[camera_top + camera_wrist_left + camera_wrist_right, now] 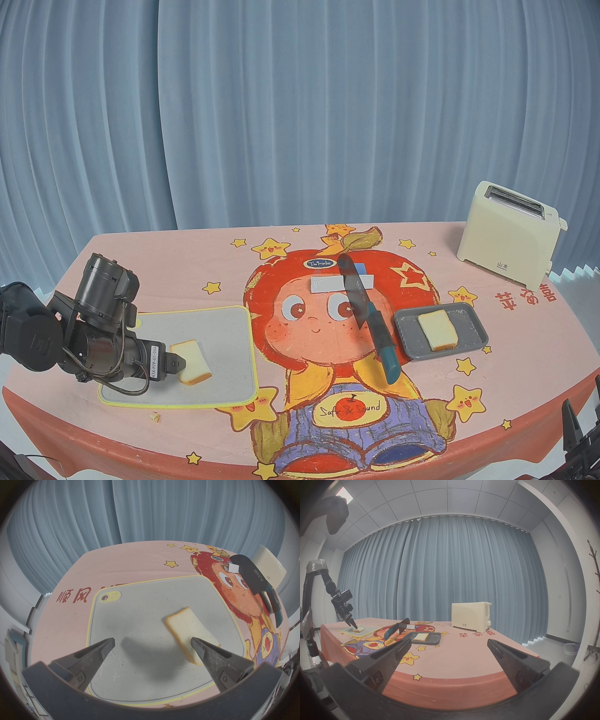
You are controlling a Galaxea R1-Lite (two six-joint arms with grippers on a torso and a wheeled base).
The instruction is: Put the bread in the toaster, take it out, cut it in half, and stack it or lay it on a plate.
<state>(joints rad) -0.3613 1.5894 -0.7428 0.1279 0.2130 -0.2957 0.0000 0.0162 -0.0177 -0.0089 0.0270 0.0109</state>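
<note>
A half slice of bread (194, 362) lies on the grey cutting board (225, 331) at the table's left. My left gripper (152, 642) stands open just above the board, one fingertip (200, 647) over the near edge of this bread (189, 630), not holding it. A second half slice (437, 330) rests in the grey tray (472, 325) at the right. The cream toaster (509, 232) stands at the back right, its slots showing no bread. My right gripper (449, 643) is open and holds nothing, off the table's front right corner.
A black knife with a teal handle (370, 315) leans on a small white block (325, 284) at the table's middle, between board and tray. A crumb (154, 417) lies near the front edge, below the board.
</note>
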